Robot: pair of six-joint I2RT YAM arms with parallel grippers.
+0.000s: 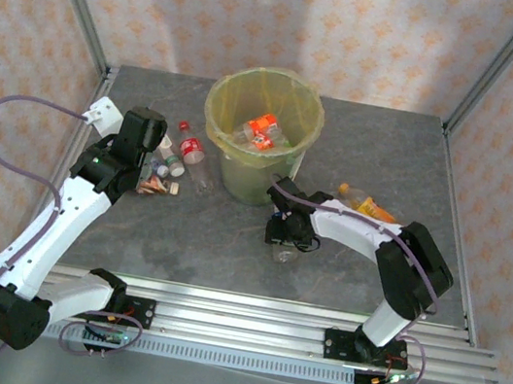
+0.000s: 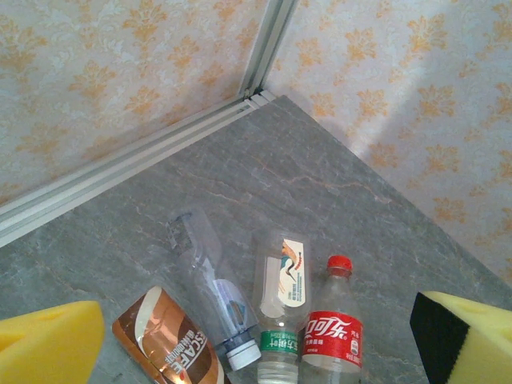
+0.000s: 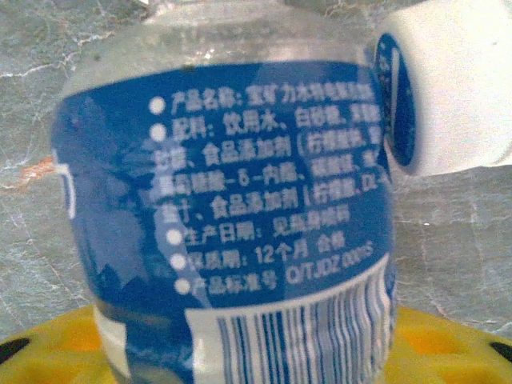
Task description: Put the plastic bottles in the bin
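Walls (image 1: pixel 266 16): pale wallpaper with an orange floral print, metal posts in the corners.
Table (image 1: pixel 180 238): grey marbled top with a metal rail along the near edge.
Left arm (image 1: pixel 54 227): reaches to the far left part of the table, left of the bin.
Right arm (image 1: pixel 368 232): bent inward, its wrist low in front of the bin.
Bin (image 1: pixel 244 175): stands upright at the far middle, yellow bag folded over its rim, with an orange-labelled bottle (image 1: pixel 264 131) and other clear ones inside.
Left gripper (image 2: pixel 256 344): spread wide, its yellow pads (image 2: pixel 48 344) at either side above a group of four bottles.
Right gripper (image 1: pixel 286 241): down at the blue-labelled bottle (image 3: pixel 224 208); whether the jaws are pressing it I cannot tell.
Group of four: red-labelled bottle (image 2: pixel 332 340), green-banded bottle (image 2: pixel 280 296), clear bottle (image 2: pixel 212 288) with a white cap, copper-labelled bottle (image 2: pixel 168 340), lying side by side.
Orange-capped bottle (image 1: pixel 363 203): lying right of the bin.
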